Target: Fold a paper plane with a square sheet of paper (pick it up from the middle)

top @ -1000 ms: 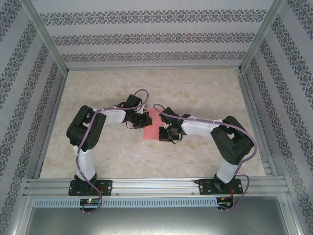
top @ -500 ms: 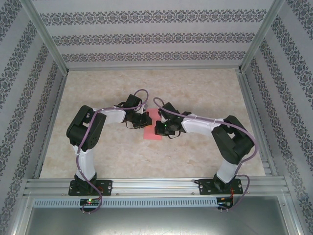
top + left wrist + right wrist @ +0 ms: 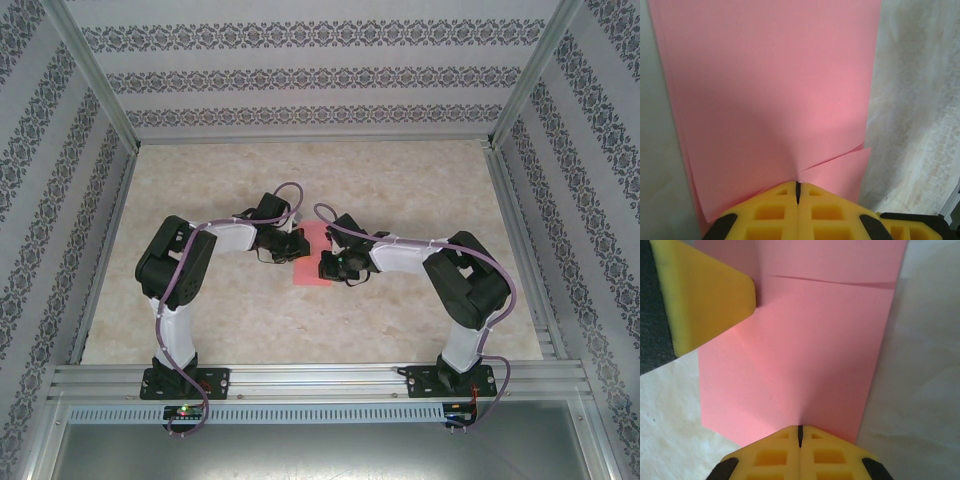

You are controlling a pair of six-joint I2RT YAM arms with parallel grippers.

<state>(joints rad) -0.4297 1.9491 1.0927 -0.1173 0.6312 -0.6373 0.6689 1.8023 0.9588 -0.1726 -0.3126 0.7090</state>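
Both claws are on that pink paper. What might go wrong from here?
1. The shut left gripper and right gripper rest on thin paper; sliding could wrinkle or tear it.
2. A loose flap gapes by the left tip, so the fold may shift.
3. The grippers sit close together and could bump.

Beige marbled tabletop (image 3: 400, 190); patterned walls (image 3: 300, 80) around; aluminium rail (image 3: 320, 380) at near edge

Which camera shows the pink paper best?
The left wrist view: the pink paper fills most of the picture, close up, with a loose layer edge plain to see. The right wrist view shows it close too, with a layer edge across its far part. From the top view it is a tiny patch.
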